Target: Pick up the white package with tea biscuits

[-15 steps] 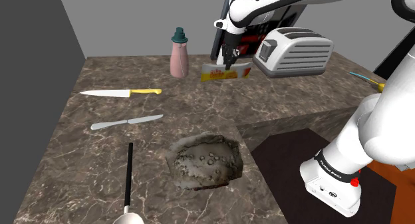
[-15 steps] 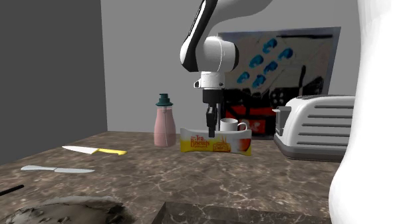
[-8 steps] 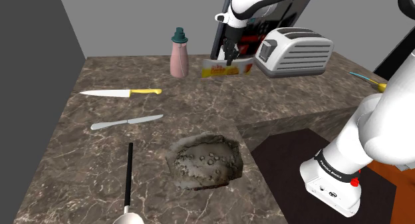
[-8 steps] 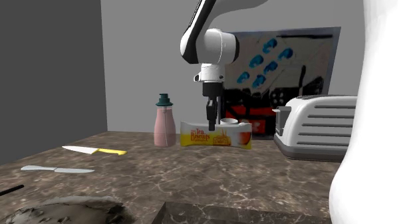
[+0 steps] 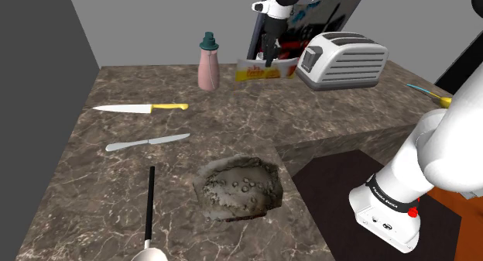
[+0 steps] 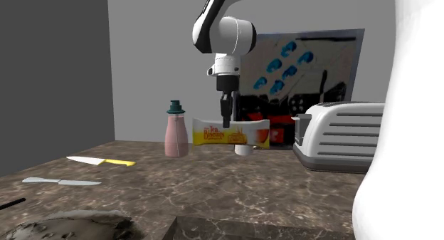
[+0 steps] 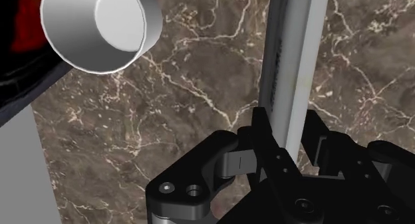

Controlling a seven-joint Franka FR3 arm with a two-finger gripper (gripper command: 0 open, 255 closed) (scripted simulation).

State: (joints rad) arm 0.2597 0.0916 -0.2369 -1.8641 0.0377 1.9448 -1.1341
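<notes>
Brown veined marble counter (image 5: pixel 232 116) below grey walls (image 6: pixel 156 53), tool (image 6: pixel 225 122) clamped on the biscuit package (image 6: pixel 247 135) above it.

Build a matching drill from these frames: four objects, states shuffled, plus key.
1. biscuit package
2. white cup
3. pink bottle
4. yellow-handled knife

a. lying flat on the counter
b. clamped in the end effector, off the counter
c. upright, teal cap
d. standing on the counter, open end up

Pairs: 1-b, 2-d, 3-c, 4-a

"Tea Biscuits" on package (image 6: pixel 229 134) — "FRANKA" (partly) on arm (image 5: pixel 385 194).
</notes>
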